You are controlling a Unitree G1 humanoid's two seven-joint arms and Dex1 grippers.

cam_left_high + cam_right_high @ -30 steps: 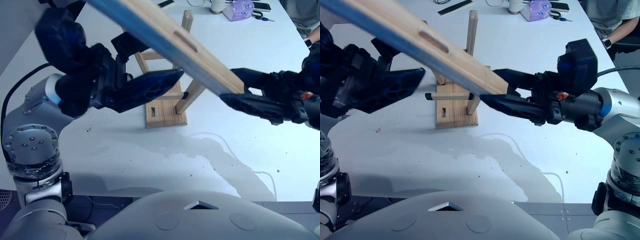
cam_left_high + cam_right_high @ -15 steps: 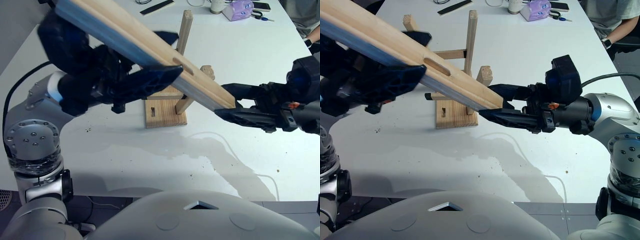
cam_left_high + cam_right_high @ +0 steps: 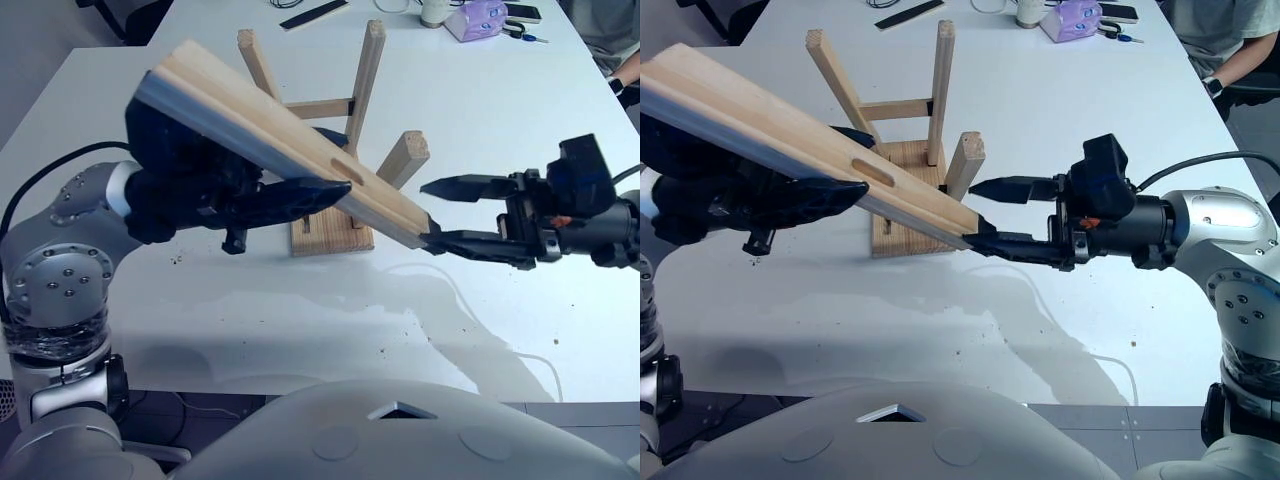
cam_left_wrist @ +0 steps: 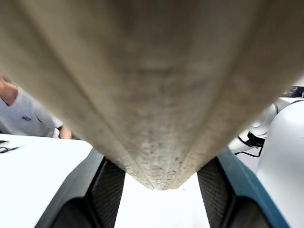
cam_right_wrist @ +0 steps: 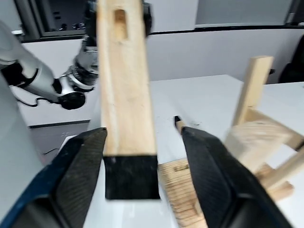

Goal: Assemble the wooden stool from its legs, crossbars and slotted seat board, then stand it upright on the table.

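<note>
Wood stool leg (image 3: 262,138) in L gripper (image 3: 336,172); end inside spread R gripper (image 3: 428,215).

Both eye views look forward and down from the head over the white table (image 3: 500,110), set slightly apart sideways; they share the tilted stool leg (image 3: 270,135) running from upper left to centre; the left wrist view sits close against that leg, looking along it; the right wrist view faces the leg's end from near, with the upturned leg frame (image 5: 252,90) beside it.
</note>
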